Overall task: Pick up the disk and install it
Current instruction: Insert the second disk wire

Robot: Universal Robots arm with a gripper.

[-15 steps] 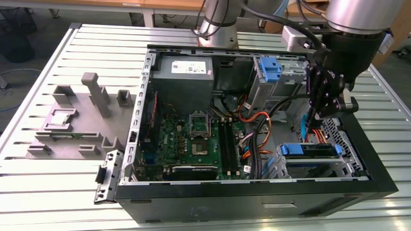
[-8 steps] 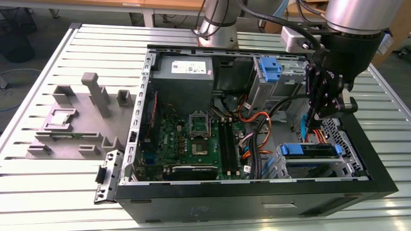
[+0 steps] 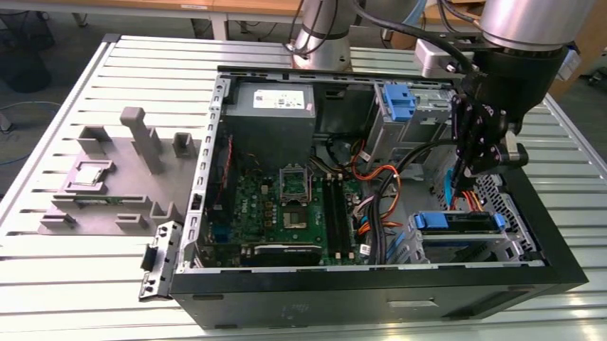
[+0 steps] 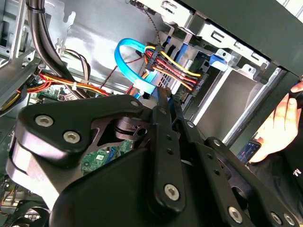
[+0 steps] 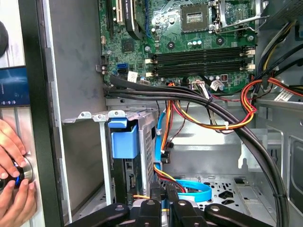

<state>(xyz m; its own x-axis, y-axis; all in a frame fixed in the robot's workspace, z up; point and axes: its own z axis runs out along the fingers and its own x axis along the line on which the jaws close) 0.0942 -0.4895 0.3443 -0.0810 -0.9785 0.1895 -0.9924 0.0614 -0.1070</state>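
The disk (image 3: 457, 224) sits in the metal drive cage at the case's front corner, on the exterior view's right, with its blue bracket (image 3: 431, 219) facing the motherboard. In the first wrist view the bracket (image 5: 124, 139) shows in the cage mouth. Red, yellow and black wires and a blue flat cable (image 4: 133, 66) run to the disk's end (image 4: 188, 75). My gripper (image 3: 462, 185) hangs inside the case just above and behind the cage. Its fingers are closed on something thin in both wrist views (image 4: 164, 97) (image 5: 163, 190), close to the cable plugs.
A green motherboard (image 3: 284, 206) covers the case floor. A grey power supply box (image 3: 273, 106) and a tall blue latch piece (image 3: 399, 103) stand at the back. A grey fixture (image 3: 114, 177) lies on the slatted table. A person's hands (image 5: 12, 163) rest outside the case wall.
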